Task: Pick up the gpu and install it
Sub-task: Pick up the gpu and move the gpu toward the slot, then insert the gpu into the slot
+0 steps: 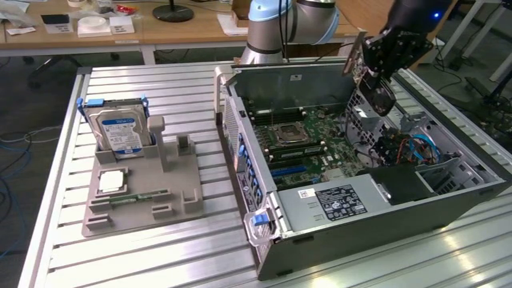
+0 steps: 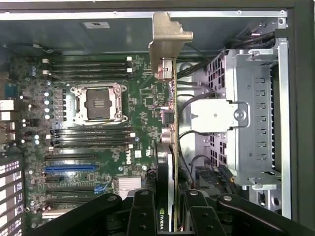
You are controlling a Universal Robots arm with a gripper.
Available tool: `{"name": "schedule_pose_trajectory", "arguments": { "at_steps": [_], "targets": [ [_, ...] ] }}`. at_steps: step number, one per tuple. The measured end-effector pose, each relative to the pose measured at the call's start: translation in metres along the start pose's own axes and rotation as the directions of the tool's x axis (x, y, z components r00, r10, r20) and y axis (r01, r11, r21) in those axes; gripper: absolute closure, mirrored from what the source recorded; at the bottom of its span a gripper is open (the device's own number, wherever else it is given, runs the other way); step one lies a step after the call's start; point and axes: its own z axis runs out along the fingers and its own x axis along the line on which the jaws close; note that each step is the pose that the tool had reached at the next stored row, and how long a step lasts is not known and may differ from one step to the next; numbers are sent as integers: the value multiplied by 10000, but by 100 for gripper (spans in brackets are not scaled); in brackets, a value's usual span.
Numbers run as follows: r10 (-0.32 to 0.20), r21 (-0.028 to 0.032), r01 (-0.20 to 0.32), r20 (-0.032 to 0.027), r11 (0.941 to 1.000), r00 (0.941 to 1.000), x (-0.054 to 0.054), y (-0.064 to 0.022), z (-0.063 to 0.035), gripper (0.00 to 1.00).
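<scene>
My gripper [image 1: 379,72] hangs over the far right part of the open computer case [image 1: 240,129], shut on the gpu [image 1: 375,90]. The card is a dark board with a black cooler, held on edge above the motherboard [image 1: 308,135], clear of it. In the wrist view the gpu [image 2: 170,147] appears edge-on between the black fingers [image 2: 142,211]. Its silver bracket [image 2: 167,39] points toward the top of that view. It sits over the gap between the motherboard [image 2: 142,98] and the drive cage [image 2: 246,113]. A blue slot [image 2: 70,167] lies off to one side of the card.
On the exterior view's left, a grey fixture [image 1: 180,180] holds a blue-labelled hard drive [image 1: 120,129], a RAM stick [image 1: 140,196] and a CPU [image 1: 112,180]. Inside the case are the power supply [image 1: 336,201] and loose cables [image 1: 412,147]. Everything rests on a slatted metal table [image 1: 144,258].
</scene>
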Motion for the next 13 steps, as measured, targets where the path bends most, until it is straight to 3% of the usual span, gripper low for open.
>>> {"name": "schedule_pose_trajectory", "arguments": {
  "at_steps": [13],
  "targets": [
    [206, 4, -206, 15, 9998, 9998, -36, 1, 21, 74]
  ]
}}
